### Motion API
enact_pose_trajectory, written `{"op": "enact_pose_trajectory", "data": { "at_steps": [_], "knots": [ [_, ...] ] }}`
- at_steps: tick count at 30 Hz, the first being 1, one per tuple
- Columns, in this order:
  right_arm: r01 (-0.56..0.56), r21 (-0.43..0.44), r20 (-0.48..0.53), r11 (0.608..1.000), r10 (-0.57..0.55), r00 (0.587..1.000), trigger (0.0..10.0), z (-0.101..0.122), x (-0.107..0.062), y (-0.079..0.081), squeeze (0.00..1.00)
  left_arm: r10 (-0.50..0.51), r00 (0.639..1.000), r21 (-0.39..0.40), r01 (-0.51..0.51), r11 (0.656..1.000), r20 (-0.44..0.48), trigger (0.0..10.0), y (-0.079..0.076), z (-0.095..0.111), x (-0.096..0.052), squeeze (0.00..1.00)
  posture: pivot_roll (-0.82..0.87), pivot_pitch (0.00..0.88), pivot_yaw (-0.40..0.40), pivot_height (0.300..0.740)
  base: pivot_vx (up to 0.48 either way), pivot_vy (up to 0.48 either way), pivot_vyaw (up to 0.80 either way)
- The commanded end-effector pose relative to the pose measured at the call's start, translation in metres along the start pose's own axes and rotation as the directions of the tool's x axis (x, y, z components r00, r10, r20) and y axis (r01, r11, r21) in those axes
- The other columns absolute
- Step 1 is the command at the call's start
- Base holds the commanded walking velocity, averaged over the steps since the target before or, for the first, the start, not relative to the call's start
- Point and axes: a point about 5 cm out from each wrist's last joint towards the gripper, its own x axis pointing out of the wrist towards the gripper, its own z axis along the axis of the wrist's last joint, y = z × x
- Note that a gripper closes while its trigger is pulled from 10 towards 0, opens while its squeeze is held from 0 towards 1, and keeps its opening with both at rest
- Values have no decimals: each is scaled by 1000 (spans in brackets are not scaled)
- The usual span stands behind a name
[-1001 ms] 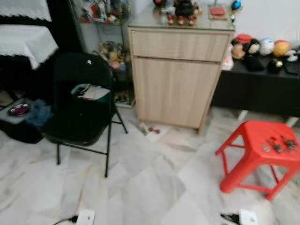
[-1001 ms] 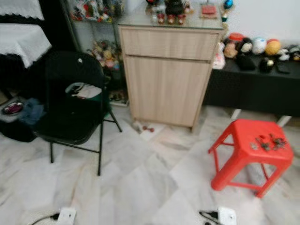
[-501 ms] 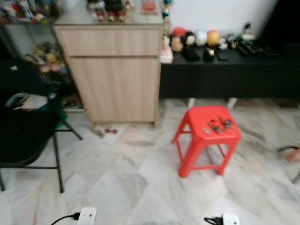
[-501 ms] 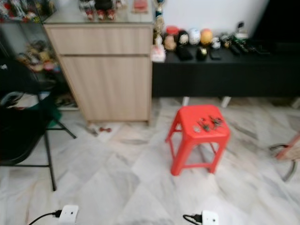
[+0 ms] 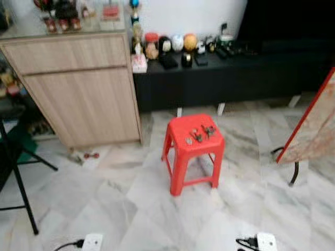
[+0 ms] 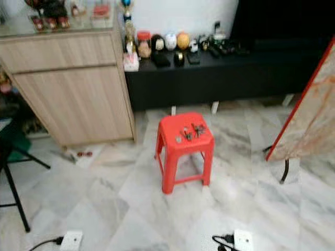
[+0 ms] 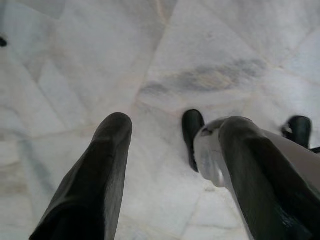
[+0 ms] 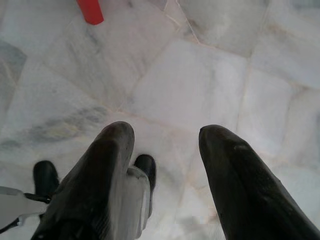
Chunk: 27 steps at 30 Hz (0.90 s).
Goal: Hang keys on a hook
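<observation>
Home living room: wooden cabinet (image 5: 84,99), marble floor (image 5: 146,209), trinkets (image 5: 172,44)

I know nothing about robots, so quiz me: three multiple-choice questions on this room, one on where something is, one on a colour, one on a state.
1. Where do the small dark metal keys lie?
A. on the floor
B. on the stool seat
C. on the cabinet top

2. What colour is the square plastic stool?
A. red
B. blue
C. white

3. How do the left gripper and right gripper stand?
A. both shut on keys
B. one holds a cup
C. both open, empty

Answers: 1 B, the keys rest on the seat. 2 A, it is plainly red. 3 C, the jaws are apart over the pale marble floor.
</observation>
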Motion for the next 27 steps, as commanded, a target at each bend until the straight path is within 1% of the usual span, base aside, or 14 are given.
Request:
{"op": "enact_pose_trajectory", "data": {
  "at_steps": [1, 2, 3, 4, 6, 8, 9, 12, 21, 23, 25, 27],
  "knots": [
    [-13, -17, 15, 1000, 13, 1000, 10000, 5, 5, 21, 0, -7, 1000, -11, 7, 1000, -29, 10000, -2, -8, -1, 0, 39, 30, 2, 740, 0, -405, 800],
    [-22, -18, 13, 1000, 22, 1000, 10000, 4, 6, 29, 0, -7, 1000, -11, 7, 1000, -29, 10000, -2, -8, -1, 0, 38, 32, 3, 740, 0, -401, 800],
    [-22, -18, 13, 1000, 22, 1000, 10000, 4, 6, 29, 0, -7, 1000, -11, 7, 1000, -29, 10000, -2, -8, -1, 0, 38, 32, 3, 740, 0, -401, 800],
    [-27, -17, 13, 999, 28, 1000, 10000, 2, 6, 34, 0, -9, 1000, -10, 8, 1000, -29, 10000, -4, -8, -1, 0, 37, 33, 4, 740, 0, -401, 800],
    [-30, -17, 13, 999, 30, 999, 10000, 1, 6, 35, 0, -9, 1000, -10, 9, 1000, -30, 10000, -4, -8, -1, 0, 36, 33, 4, 740, 0, -401, 800],
    [-34, 20, 8, 999, 33, 999, 10000, -4, 5, 38, 0, -12, 999, -8, 12, 1000, -30, 10000, -6, -8, 0, 0, 36, 35, 7, 740, 0, -405, 0],
    [-35, 23, 6, 999, 35, 999, 10000, -6, 4, 38, 0, -12, 999, -8, 12, 1000, -30, 10000, -6, -7, 0, 0, 36, 36, 7, 740, 0, -401, 0],
    [-44, 20, 7, 999, 44, 999, 10000, -11, 2, 35, 0, -13, 999, -5, 12, 1000, -30, 10000, -7, -7, 0, 0, 37, 37, 7, 740, 0, -350, 0],
    [-31, 33, 11, 999, 31, 999, 10000, -15, 0, 32, 0, -2, 1000, -4, 2, 1000, -15, 10000, -6, -5, 0, 0, 31, 40, 11, 740, 0, 0, 0],
    [-24, 39, 13, 999, 23, 1000, 10000, -13, 0, 24, 0, -11, 1000, -24, 11, 1000, -19, 10000, -5, -5, 0, 0, 31, 40, 11, 740, 0, 0, 0],
    [-19, 41, 14, 999, 18, 1000, 10000, -11, 0, 18, 0, -11, 1000, -30, 10, 999, -16, 10000, -4, -5, 0, 0, 31, 41, 9, 740, 0, 0, 0],
    [-13, 40, 14, 999, 12, 1000, 10000, -10, -1, 13, 0, -12, 1000, -28, 11, 1000, -15, 10000, -3, -4, 0, 0, 31, 40, 9, 740, 266, 0, 0]
  ]
}}
